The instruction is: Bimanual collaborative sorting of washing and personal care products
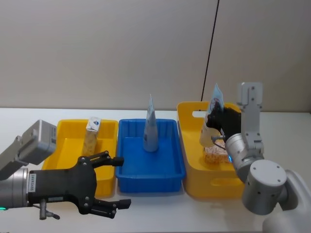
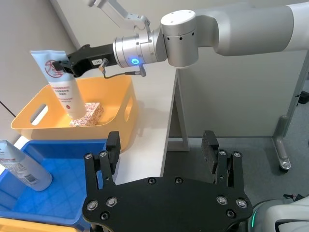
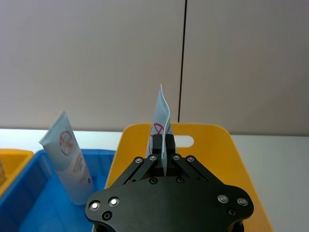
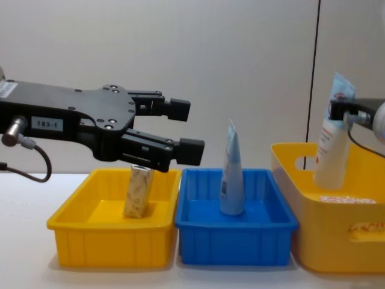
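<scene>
The right gripper [image 1: 212, 115], clamped on a pale blue-white squeeze tube [image 1: 210, 121] inside the tall yellow plastic bin [image 1: 194, 160], likely releases it next, while the left gripper [image 1: 112, 182] hangs wide open and empty before the low yellow tray [image 1: 65, 141].

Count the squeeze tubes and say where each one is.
2. One tube stands upright in the blue bin; the other tube is gripped by the right pincer over the right yellow bin.

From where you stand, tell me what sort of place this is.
Likely a robotics lab or test bench, not a home: a bare white table against a plain wall, three sorting bins in a row, such as the blue bin, and a metal stand on grey floor.
</scene>
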### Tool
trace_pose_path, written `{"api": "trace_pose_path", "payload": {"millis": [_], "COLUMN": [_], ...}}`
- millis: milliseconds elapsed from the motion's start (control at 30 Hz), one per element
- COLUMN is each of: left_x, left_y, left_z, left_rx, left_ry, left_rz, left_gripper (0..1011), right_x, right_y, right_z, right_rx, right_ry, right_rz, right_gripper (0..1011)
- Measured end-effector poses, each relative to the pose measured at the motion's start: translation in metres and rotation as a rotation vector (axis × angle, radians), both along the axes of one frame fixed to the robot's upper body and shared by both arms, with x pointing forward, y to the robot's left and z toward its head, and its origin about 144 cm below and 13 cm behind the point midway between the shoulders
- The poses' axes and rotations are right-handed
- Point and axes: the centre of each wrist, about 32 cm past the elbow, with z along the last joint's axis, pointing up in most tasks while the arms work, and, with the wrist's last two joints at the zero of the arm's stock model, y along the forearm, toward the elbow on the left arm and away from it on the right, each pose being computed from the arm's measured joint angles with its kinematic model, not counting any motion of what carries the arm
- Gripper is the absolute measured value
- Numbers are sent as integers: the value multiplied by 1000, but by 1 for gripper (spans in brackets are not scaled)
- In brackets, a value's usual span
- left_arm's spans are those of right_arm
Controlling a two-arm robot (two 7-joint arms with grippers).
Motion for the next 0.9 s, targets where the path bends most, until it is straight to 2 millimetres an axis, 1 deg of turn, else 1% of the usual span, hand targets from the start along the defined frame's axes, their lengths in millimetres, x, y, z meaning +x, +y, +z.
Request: {"api": "trace_pose_path", "payload": {"millis": [333,633,667,700,800,833,867,900], "left_x": [0,0,0,0,0,0,0,0], "left_y": [0,0,0,0,0,0,0,0], "left_z": [0,0,0,0,0,0,0,0], "left_rx": [0,0,0,0,0,0,0,0], "left_ry": [0,0,0,0,0,0,0,0], "left_rz": [0,0,0,0,0,0,0,0], "left_gripper": [1002,1001,1001,1001,1001,1001,1001,1001], "right_x": [-2,-2,-3,-3,-3,-3,-3,-3], "right_y": [-5,-5,-5,-5,-5,-5,-5,-5], "right_z": [-11,-15,-16,-16,-17,-17,-17,-18], "right_rx": [-14,-31,-33,-37,-44,-48,-49,-51], "right_ry": [56,100,103,110,119,124,126,128], "right_rz": [1,25,28,32,37,40,41,41], "right_gripper": [4,4,14,61,115,174,174,236]}}
